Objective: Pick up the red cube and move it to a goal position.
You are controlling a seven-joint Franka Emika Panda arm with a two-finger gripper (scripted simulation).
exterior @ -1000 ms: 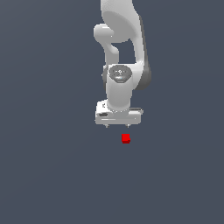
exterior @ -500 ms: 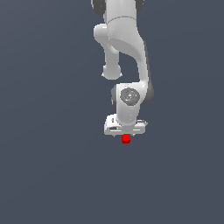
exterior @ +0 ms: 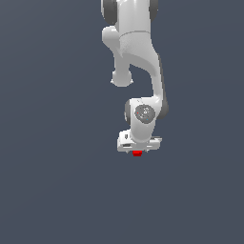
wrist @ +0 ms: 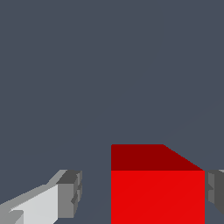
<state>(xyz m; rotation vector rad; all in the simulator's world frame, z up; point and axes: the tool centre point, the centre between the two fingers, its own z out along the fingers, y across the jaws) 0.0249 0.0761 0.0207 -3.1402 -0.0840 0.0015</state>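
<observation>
The red cube lies on the dark grey floor, mostly hidden under the white hand in the exterior view; only its lower edge shows. My gripper has come down right over it. In the wrist view the red cube sits between the two fingers of my gripper. One grey fingertip stands apart from the cube with a clear gap. The other fingertip is very close to the cube's opposite face. The jaws are open and the cube is not clamped.
The white arm reaches down from the top of the exterior view. The plain dark grey floor surrounds the cube; nothing else shows on it.
The arm has lowered towards the floor. The hand, which was above and apart from the cube, now covers it, with the fingers on either side.
</observation>
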